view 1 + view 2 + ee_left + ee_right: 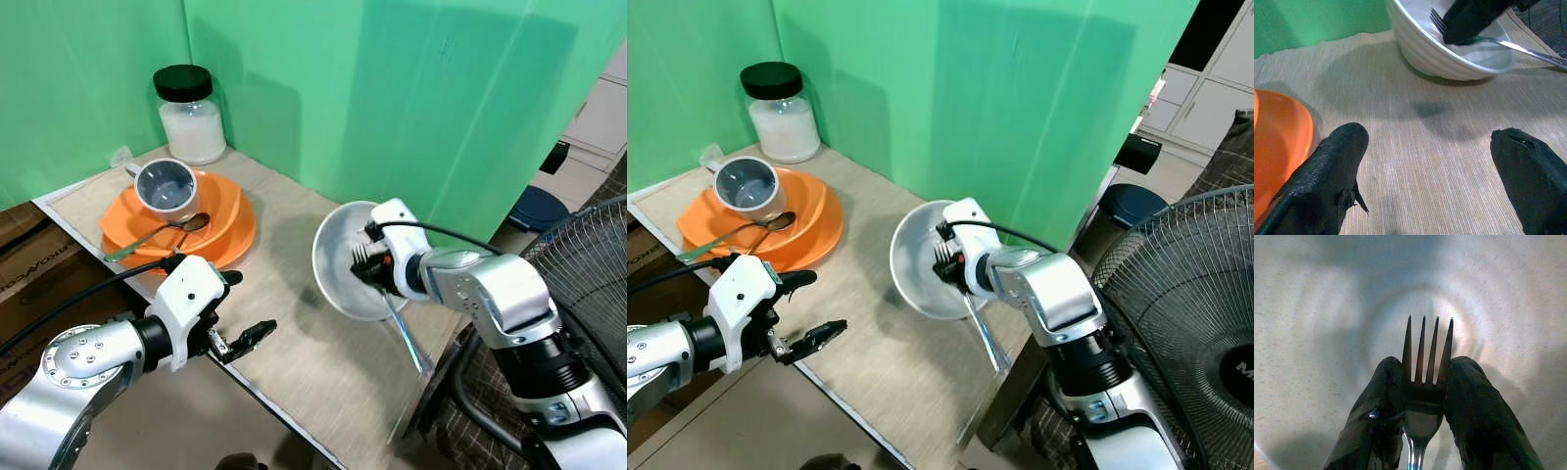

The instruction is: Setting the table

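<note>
At about 10 o'clock on the table (294,382) stands a glass jar (190,116) with a black lid, and just in front of it an orange plate (223,221) carries a grey cup (166,186) and a spoon (157,235). Lower, at about 8 o'clock, the left gripper (238,313) hovers over the near edge of the table with its two fingers apart and nothing between them. Right of the centre, at about 3 o'clock, a white bowl (338,264) sits on the mat. The right gripper (1422,382) reaches into this bowl, its fingers pressed together on a fork (1426,352), whose tines point at the bowl's bottom while the handle slants out over the rim.
</note>
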Motion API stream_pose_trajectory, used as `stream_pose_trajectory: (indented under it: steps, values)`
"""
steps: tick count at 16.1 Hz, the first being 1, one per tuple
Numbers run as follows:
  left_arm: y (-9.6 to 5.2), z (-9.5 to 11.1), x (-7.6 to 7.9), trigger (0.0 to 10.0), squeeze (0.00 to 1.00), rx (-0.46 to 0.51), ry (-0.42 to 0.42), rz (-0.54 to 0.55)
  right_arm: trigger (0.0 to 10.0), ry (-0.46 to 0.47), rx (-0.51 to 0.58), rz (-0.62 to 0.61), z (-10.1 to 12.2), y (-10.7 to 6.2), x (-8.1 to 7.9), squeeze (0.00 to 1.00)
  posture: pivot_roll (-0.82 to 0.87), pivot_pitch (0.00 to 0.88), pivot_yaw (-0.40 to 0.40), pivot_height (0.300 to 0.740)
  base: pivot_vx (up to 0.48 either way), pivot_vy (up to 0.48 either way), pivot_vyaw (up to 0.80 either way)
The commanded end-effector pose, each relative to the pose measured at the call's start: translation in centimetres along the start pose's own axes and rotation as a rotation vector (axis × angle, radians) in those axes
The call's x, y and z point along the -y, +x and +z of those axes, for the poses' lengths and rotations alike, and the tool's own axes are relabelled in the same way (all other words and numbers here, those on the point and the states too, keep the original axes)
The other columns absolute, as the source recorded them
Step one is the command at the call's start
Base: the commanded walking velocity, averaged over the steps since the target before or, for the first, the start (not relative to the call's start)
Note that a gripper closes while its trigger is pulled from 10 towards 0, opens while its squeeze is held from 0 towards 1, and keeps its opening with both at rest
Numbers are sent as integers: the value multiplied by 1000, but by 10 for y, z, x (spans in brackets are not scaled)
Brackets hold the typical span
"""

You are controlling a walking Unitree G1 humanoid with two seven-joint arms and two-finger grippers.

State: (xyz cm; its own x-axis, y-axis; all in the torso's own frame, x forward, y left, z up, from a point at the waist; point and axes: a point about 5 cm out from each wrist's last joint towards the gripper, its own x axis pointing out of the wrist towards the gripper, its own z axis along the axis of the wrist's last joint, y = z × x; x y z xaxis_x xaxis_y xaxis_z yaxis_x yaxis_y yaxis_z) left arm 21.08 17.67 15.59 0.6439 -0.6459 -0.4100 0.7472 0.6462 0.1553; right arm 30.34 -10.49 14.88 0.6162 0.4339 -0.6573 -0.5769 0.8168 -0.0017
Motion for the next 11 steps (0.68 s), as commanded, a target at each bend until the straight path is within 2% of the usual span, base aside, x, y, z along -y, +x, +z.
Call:
stream_pose_trajectory:
  steps: [1,2,4,7,8,9,10,11]
  values:
    - [-1,1,-2,10000,467,-9,13,12,0,-24,34,-17,5,-5,3,0,155,0,-40,740,0,0,0]
    - [-1,1,-1,10000,467,-9,13,11,1020,-27,34,-21,4,-7,4,0,153,0,-38,740,0,0,0]
    - [-2,1,-1,10000,471,-11,14,12,0,-14,43,-31,3,-11,7,0,150,0,-35,740,0,0,0]
    - [-2,0,-3,10000,463,-13,18,19,0,4,125,-57,9,-12,11,0,147,0,-31,740,0,0,0]
    - [-2,0,-3,10000,467,-13,19,20,6706,-12,142,-60,10,-11,9,0,146,0,-29,740,0,0,0]
    - [-2,0,-3,10000,467,-13,19,19,6706,-16,143,-61,11,-10,8,0,146,0,-29,740,0,0,0]
    - [-2,0,-3,10000,463,-13,20,19,10000,-35,132,-47,9,-7,3,0,147,0,-30,740,0,0,0]
    - [-1,0,-3,10000,463,-14,21,19,10000,-43,125,-42,8,-5,1,0,148,0,-31,740,0,0,0]
